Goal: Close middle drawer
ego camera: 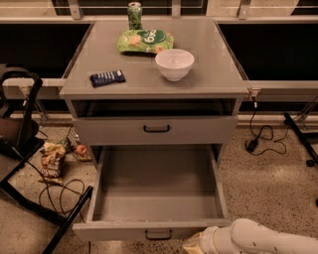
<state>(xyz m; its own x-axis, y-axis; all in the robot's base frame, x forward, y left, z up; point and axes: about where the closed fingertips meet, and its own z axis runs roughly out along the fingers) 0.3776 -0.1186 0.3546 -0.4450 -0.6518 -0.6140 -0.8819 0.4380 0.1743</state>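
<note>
The grey metal cabinet [154, 87] stands in the middle of the camera view. Its middle drawer [156, 198] is pulled far out and is empty inside. Its low front [114, 231] with a small black handle [158, 234] is at the bottom edge of the view. Above it is the taller top drawer [155, 130] with a wider black handle. My white arm [258, 239] comes in from the bottom right. My gripper [194, 244] is just right of the middle drawer's handle, close to the drawer front. The lowest drawer is hidden.
On the cabinet top are a white bowl [174, 63], a green chip bag [145, 40], a green can [134, 15] and a dark blue bar [107, 77]. A black chair frame [30, 149], snack bags [52, 161] and cables lie on the floor at left. A cable [258, 136] lies at right.
</note>
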